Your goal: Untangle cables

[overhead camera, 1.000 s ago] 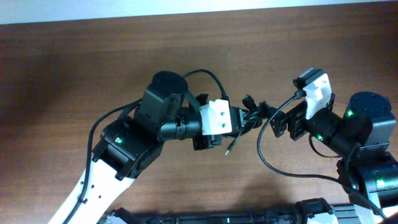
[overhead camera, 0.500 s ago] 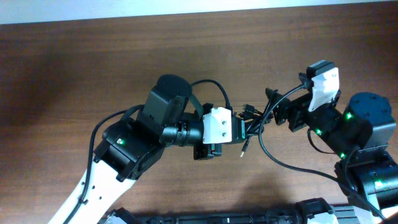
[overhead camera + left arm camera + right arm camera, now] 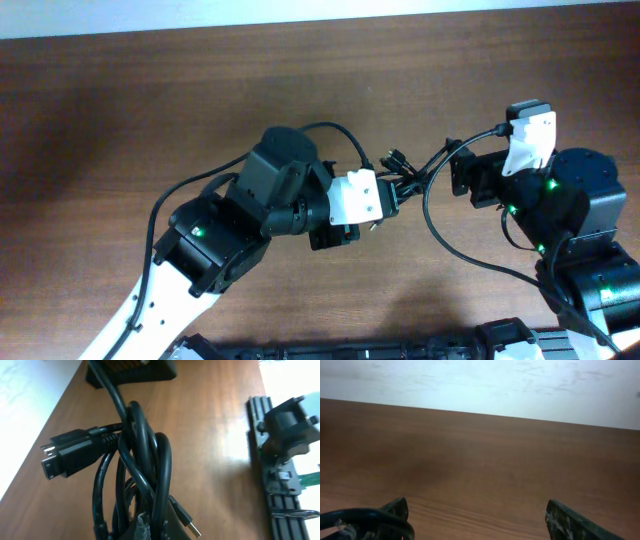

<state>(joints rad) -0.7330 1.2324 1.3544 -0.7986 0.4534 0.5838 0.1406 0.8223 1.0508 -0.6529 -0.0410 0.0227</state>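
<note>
Black cables [image 3: 131,430] clamped in left hand [image 3: 385,192]; right hand [image 3: 477,515] wide apart nearby, perhaps touching.

Each arm is built from black cylindrical joint housings. The left arm [image 3: 225,235] has a white lower link [image 3: 135,310] and a white wrist block [image 3: 355,197], and the right arm [image 3: 575,205] has a white wrist block of its own [image 3: 528,142]. Green indicator lights [image 3: 548,185] glow on the housings, and thick black leads [image 3: 428,218] loop along both arms. The right tool [image 3: 476,515] has dark fingers [image 3: 565,521] with scuffed, mottled surfaces.
</note>
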